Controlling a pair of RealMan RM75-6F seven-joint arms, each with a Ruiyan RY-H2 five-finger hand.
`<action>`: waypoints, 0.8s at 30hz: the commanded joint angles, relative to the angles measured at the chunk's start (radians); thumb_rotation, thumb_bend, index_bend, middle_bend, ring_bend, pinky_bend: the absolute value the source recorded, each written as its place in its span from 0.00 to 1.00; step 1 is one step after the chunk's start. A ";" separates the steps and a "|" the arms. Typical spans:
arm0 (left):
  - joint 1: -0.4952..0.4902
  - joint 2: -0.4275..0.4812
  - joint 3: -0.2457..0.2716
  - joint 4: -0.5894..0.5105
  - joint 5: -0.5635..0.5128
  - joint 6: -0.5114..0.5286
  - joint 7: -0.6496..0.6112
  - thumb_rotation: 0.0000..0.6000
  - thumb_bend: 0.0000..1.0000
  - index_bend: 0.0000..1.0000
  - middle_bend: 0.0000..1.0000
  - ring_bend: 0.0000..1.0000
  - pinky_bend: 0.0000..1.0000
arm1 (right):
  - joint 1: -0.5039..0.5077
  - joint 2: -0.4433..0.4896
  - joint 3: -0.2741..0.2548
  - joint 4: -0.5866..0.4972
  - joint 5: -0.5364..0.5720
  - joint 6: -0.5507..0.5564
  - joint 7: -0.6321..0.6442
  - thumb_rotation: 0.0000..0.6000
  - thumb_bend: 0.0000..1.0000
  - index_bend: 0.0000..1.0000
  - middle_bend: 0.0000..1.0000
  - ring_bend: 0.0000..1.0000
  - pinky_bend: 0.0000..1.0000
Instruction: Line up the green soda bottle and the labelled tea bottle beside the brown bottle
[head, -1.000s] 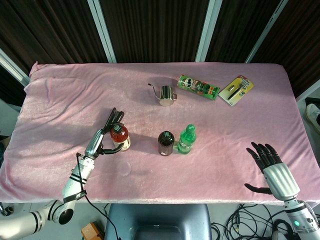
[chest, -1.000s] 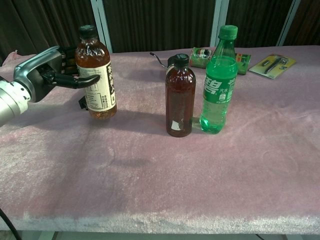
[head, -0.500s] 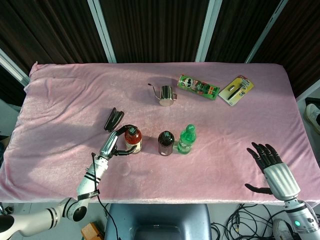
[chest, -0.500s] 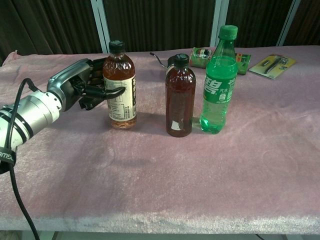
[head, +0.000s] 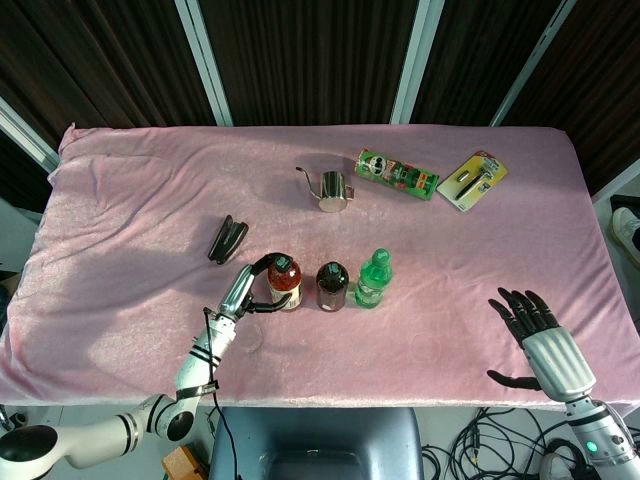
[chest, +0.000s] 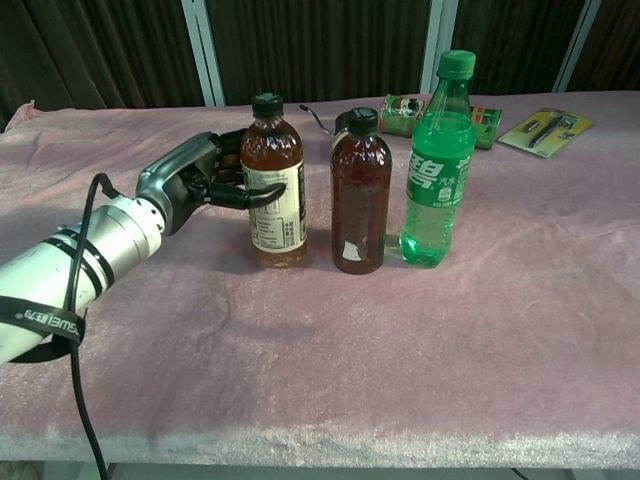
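Note:
The brown bottle (chest: 360, 195) (head: 331, 285) stands upright mid-table. Close on its right is the green soda bottle (chest: 437, 165) (head: 372, 279), also upright. On its left, a small gap away, is the labelled tea bottle (chest: 275, 195) (head: 285, 279), base just above the pink cloth. My left hand (chest: 200, 185) (head: 243, 290) grips the tea bottle from its left side, fingers wrapped around the label. My right hand (head: 535, 325) hovers at the table's near right corner, fingers spread and holding nothing; it is outside the chest view.
A small metal pitcher (head: 333, 191) sits behind the bottles. A green printed can (head: 397, 174) and a yellow blister pack (head: 472, 180) lie at the back right. A dark flat object (head: 227, 239) lies left of the tea bottle. The pink cloth (head: 130, 200) covers the table.
My left hand has carried the tea bottle rightward and is still lowering it close beside the brown bottle. The right hand has barely shifted.

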 joint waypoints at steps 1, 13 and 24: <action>-0.013 -0.031 -0.005 0.023 0.002 0.001 -0.014 1.00 0.39 0.63 0.63 0.39 0.20 | 0.002 0.000 0.000 -0.002 -0.001 -0.003 0.001 1.00 0.19 0.00 0.00 0.00 0.00; -0.037 -0.076 -0.006 0.067 0.003 -0.014 -0.006 1.00 0.39 0.61 0.59 0.34 0.15 | 0.003 0.005 -0.002 -0.003 -0.002 -0.012 0.005 1.00 0.19 0.00 0.00 0.00 0.00; -0.052 -0.099 -0.016 0.119 0.018 0.009 -0.008 1.00 0.39 0.59 0.57 0.30 0.12 | 0.006 0.008 -0.004 -0.010 -0.001 -0.026 -0.001 1.00 0.19 0.00 0.00 0.00 0.00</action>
